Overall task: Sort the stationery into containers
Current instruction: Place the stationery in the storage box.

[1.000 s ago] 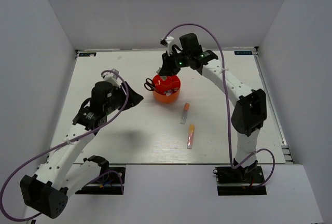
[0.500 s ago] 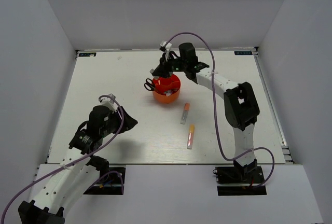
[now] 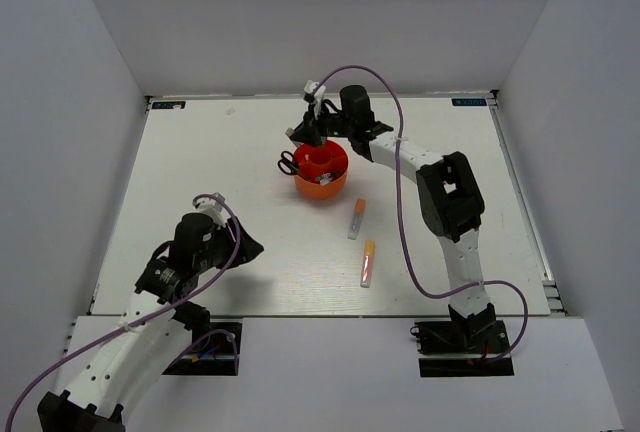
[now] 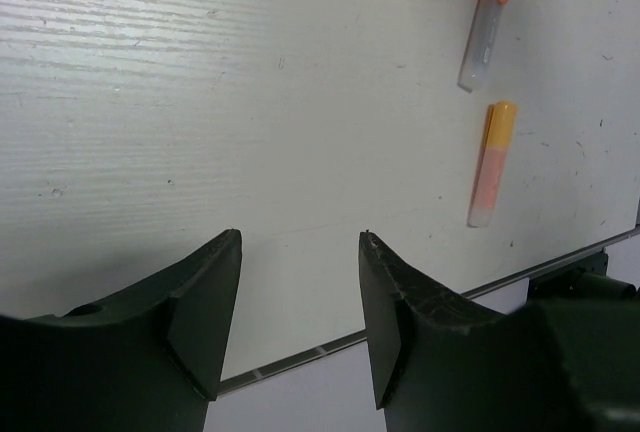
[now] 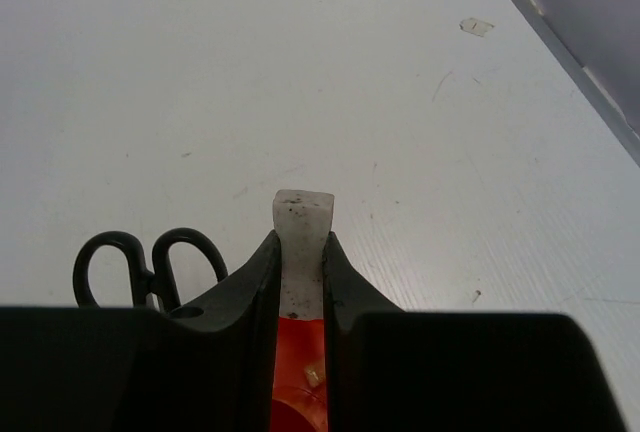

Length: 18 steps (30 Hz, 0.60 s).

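Two markers (image 3: 356,219), one scissors (image 3: 287,163), one organiser (image 3: 320,190), one eraser (image 5: 302,214).

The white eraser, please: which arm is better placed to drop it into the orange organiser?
Right. Its end effector is shut on the white eraser and sits at the orange organiser. The left end effector is open, empty and well away from the organiser.

White table (image 3: 220,152) bears a small pale scrap (image 5: 477,25).

white arms (image 3: 405,157), black claws (image 4: 300,242), purple cables (image 3: 401,212)
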Motion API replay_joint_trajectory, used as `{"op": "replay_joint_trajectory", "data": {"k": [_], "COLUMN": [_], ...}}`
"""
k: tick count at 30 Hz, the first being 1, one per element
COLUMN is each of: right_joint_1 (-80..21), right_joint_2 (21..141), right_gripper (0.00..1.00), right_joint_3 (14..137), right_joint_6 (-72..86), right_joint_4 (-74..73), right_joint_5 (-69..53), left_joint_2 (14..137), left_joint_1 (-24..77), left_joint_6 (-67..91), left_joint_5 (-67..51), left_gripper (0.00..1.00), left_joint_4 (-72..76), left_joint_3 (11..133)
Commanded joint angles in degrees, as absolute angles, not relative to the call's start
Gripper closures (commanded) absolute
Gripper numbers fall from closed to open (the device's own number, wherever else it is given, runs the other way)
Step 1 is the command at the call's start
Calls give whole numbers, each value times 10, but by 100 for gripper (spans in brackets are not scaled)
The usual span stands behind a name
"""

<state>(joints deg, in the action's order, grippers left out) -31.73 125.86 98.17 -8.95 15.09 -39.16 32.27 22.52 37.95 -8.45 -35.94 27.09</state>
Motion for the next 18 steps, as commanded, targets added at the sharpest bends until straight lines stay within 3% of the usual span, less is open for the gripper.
{"op": "replay_joint_trajectory", "data": {"k": [1, 14, 18], "right_joint_1": [-311, -307, -306], "right_joint_2": [1247, 1221, 1214], "right_gripper": [100, 100, 82], "right_joint_3": [983, 968, 968], "right_joint_6": [-136, -199, -205], "right_joint_4": [161, 90, 77], "right_joint_5": [-392, -416, -420], "left_joint_2": [309, 315, 317], "left_joint_1": [227, 227, 226], "left_joint_6": [379, 379, 380], "left_joint_5": [-93, -102, -100], "left_gripper": [40, 38, 38], "left_joint_4": [-359, -356, -356], "left_joint_3": [267, 268, 266]}}
